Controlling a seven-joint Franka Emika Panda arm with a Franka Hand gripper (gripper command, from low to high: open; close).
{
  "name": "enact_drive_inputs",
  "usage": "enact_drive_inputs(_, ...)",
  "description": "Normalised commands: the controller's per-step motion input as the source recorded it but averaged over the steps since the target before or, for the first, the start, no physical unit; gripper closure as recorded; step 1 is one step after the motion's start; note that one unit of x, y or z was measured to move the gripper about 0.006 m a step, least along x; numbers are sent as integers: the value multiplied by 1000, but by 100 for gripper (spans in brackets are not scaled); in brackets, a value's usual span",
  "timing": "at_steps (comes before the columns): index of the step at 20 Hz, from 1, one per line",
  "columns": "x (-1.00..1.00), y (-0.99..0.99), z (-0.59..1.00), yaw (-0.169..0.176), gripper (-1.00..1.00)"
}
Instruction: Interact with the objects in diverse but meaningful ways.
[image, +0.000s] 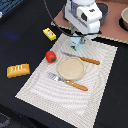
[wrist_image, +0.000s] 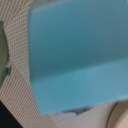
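Exterior view: the gripper (image: 76, 41) is seen at upper centre, directly over the pale blue-white carton (image: 75, 44) at the placemat's (image: 100, 85) top edge, above the plate (image: 70, 68). Wrist view is filled by carton face; jaws are part open

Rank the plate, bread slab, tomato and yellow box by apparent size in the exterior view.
1. Plate, clearly largest.
2. Orange bread slab.
3. Yellow box and red tomato look about alike; the box is farther from the camera, so I won't rank them.
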Motion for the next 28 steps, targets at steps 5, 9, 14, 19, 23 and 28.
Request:
enact_drive_inputs(5, 47, -12, 12, 84, 100)
enact_drive_inputs(9, 4, -77, 170, 88, 100)
enact_drive_inputs(14, -3, -194, 463, 74, 100)
enact_drive_inputs(19, -110, -755, 817, 37, 100)
enact_drive_inputs(23, -55, -901, 724, 0, 100)
enact_drive_inputs(28, -2, -893, 539, 0, 100)
